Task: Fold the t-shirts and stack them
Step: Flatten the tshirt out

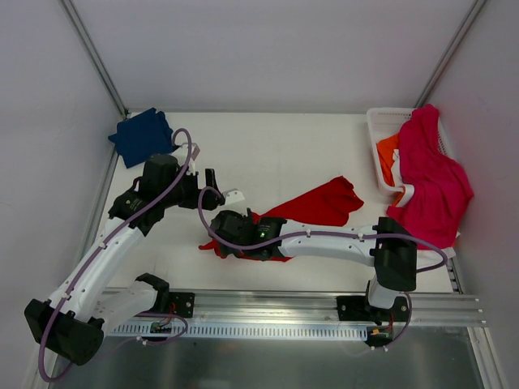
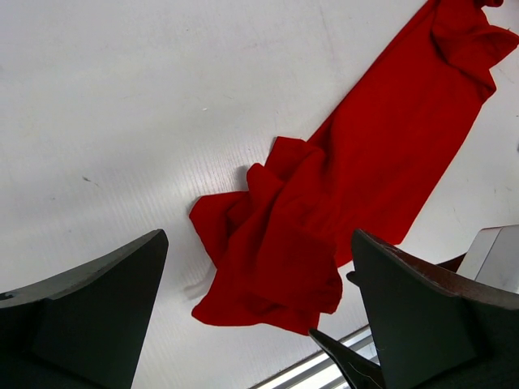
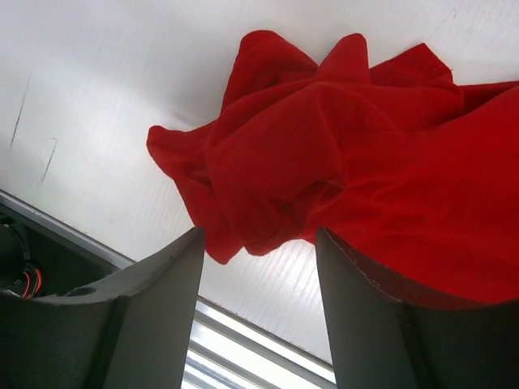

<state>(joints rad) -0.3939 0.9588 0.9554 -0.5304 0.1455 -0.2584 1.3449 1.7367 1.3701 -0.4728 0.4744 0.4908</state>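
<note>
Top external, red t-shirt [image 1: 320, 203] crumpled centrally, navy t-shirt [image 1: 142, 136] far-left corner

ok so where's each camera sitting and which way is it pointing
top external: fixed above and behind the robot, looking down on the table; left arm and right arm show, bases at the bottom.
left wrist: on the left hand, looking down at the red t-shirt; its two dark fingers frame the bottom.
right wrist: on the right hand, close over the shirt's bunched end; its fingers stand apart at the bottom.
shared: both wrist views show that same crumpled end.
</note>
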